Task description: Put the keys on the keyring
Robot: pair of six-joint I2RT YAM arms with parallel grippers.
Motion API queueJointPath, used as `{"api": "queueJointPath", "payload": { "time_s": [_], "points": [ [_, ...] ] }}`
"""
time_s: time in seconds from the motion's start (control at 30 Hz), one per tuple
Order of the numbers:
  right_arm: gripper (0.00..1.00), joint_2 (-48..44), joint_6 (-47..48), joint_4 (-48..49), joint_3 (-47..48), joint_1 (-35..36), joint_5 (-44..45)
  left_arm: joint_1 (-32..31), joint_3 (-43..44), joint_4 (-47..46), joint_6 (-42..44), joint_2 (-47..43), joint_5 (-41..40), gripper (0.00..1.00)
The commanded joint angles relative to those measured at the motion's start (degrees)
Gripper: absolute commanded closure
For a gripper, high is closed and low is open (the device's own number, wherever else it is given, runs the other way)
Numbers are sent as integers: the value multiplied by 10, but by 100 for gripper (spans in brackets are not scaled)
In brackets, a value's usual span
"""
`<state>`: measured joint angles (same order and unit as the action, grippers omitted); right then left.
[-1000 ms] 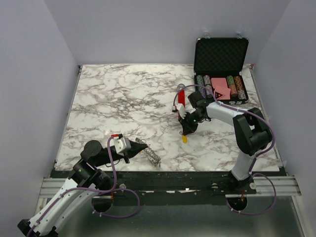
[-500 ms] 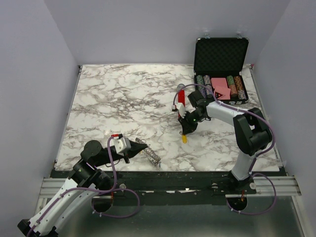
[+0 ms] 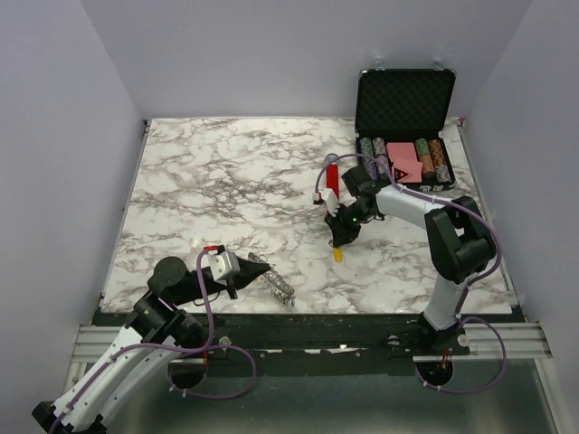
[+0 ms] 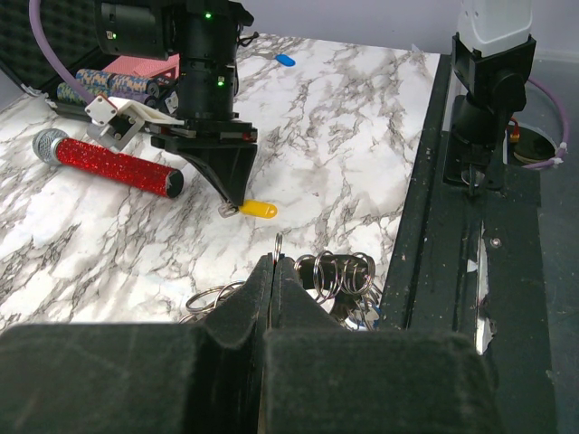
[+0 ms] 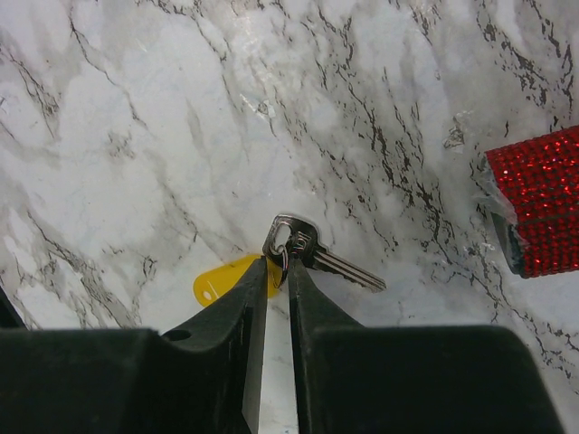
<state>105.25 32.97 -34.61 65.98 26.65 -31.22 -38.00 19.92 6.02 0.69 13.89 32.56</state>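
Top external view shows the marble table [image 3: 226, 181] with both arms reaching over it. The right arm [image 3: 412, 206] has tipped its wrist a little to the left since a second ago. That small move is the only change I can find. The left arm [image 3: 172, 289] sits just where it was, by the near edge. The red cylinder [image 3: 332, 179] lies beside the right arm's wrist, same as before.

The left gripper [image 3: 246, 269] is squeezed tight on a wire of the keyring [image 3: 279, 287]. The keyring is at the near edge and has not moved.

The right gripper [image 3: 342, 237] points down at the yellow key [image 3: 337, 256]. Its fingers [image 5: 226, 334] are only a thin crack apart, with the key's silver head right at their tips. I cannot tell if they are pinching it.

The yellow key lies flat on the table, in the same spot as before, well apart from the keyring. So I think the pick-up is not done yet. The key has to be lifted and carried over to the ring.
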Motion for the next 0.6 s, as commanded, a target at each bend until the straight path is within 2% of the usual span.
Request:
{"api": "queueJointPath", "payload": {
  "time_s": [0.0,0.23,0.47,0.57],
  "points": [
    [77,10,0,-12,13,7,-12,0,17,-22,3,-1,4,100],
    [80,12,-1,-12,13,8,-11,1,16,-22,2,0,3,100],
    [98,14,3,-20,18,9,-15,1,17,-22,2,0,4,100],
    [100,14,4,-22,18,10,-16,1,17,-22,3,1,3,100]
  ]
}}
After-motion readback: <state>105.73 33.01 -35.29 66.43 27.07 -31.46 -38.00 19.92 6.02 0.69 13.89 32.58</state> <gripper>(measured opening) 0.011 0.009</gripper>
